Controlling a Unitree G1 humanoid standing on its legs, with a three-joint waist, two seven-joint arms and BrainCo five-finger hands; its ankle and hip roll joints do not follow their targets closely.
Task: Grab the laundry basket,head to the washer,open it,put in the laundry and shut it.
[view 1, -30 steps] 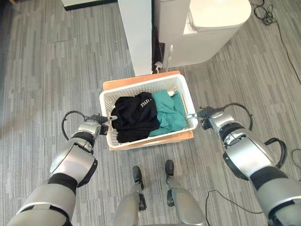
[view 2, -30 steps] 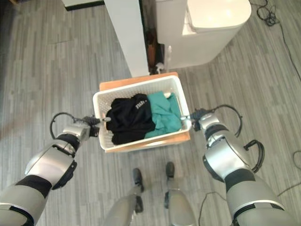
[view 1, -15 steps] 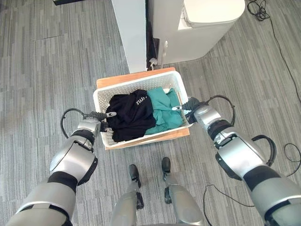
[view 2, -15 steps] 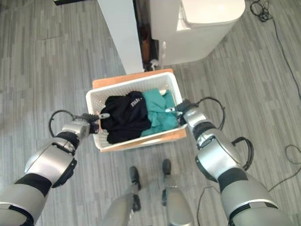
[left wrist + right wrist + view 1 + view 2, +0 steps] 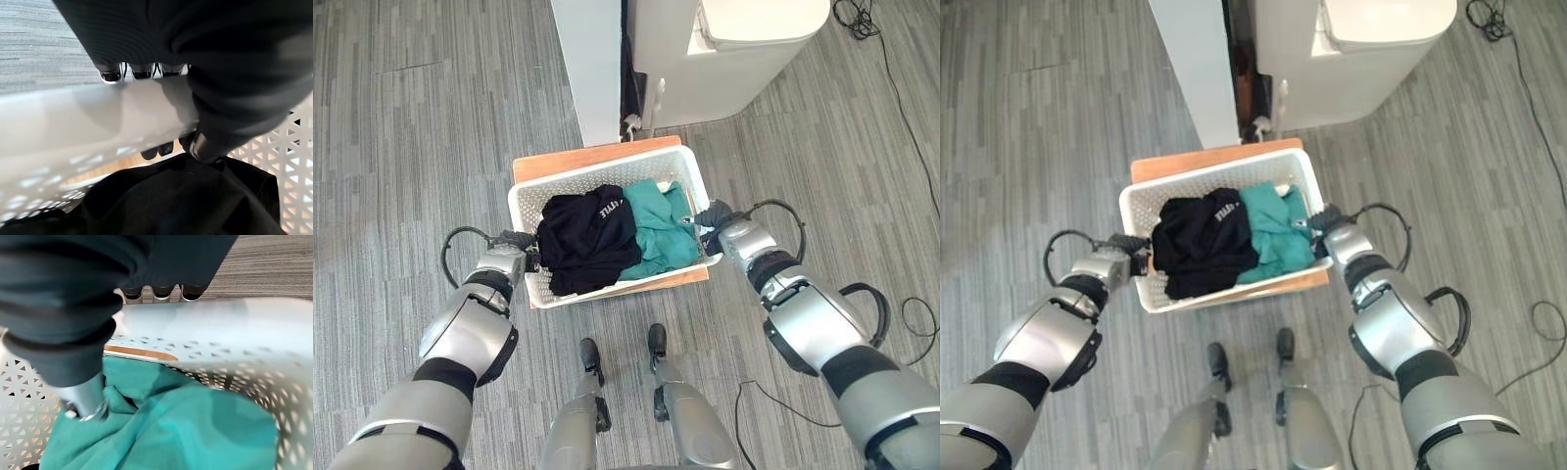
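White laundry basket (image 5: 612, 186) sits on a low wooden bench (image 5: 597, 155) on grey floor (image 5: 411, 117), just in front of a white washer (image 5: 744, 39) and a white upright panel (image 5: 592, 69). Inside: black garment (image 5: 585, 240) on robot's left half, teal garment (image 5: 661, 230) on right half, the two touching in the middle.

Left hand (image 5: 514, 257) at basket's left rim; in left wrist view fingers (image 5: 142, 73) sit over the outer side of the rim w/ thumb (image 5: 208, 147) hooked down inside, above the black cloth, so it's clamped round the rim (pinch grip, rim between fingers and thumb).

Right hand (image 5: 720, 223) at the right rim: right wrist view shows fingers (image 5: 161, 293) over the outside edge, thumb (image 5: 85, 396) dipped inside touching the teal cloth, rim between them but not pinched yet.

Basket bottom looks to rest on the bench; can't tell if it's lifted clear. Dark cable (image 5: 891, 59) lies on the floor to the right of the washer.
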